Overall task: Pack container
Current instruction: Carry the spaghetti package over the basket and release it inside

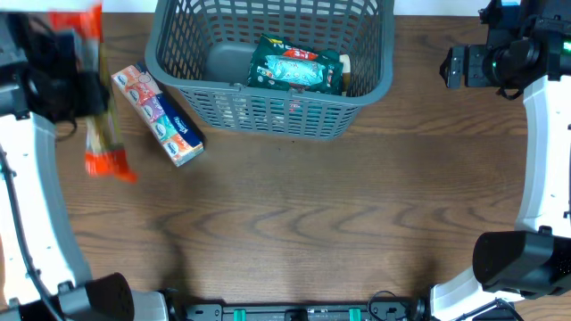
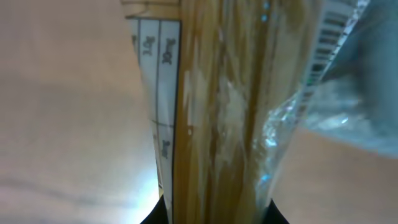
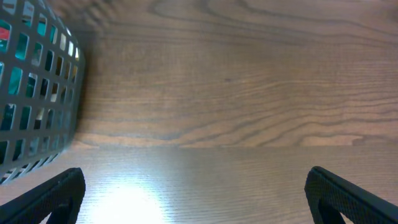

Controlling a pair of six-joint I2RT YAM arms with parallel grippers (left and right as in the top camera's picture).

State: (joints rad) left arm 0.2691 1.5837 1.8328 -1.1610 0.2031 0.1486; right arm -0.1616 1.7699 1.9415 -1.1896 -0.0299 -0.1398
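The container, a dark grey lattice basket, stands at the back middle of the table, and its slotted wall shows at the left of the right wrist view. A green snack pack lies inside it. My left gripper hangs at the far left, shut on a long clear pack of spaghetti with red-orange ends, held off the table. In the left wrist view the spaghetti pack fills the space between the dark fingertips. My right gripper stands open right of the basket, over bare wood.
A colourful oblong packet lies slanted on the table just left of the basket. The table is dark brown wood. Both arms' white links run down the left and right edges of the overhead view.
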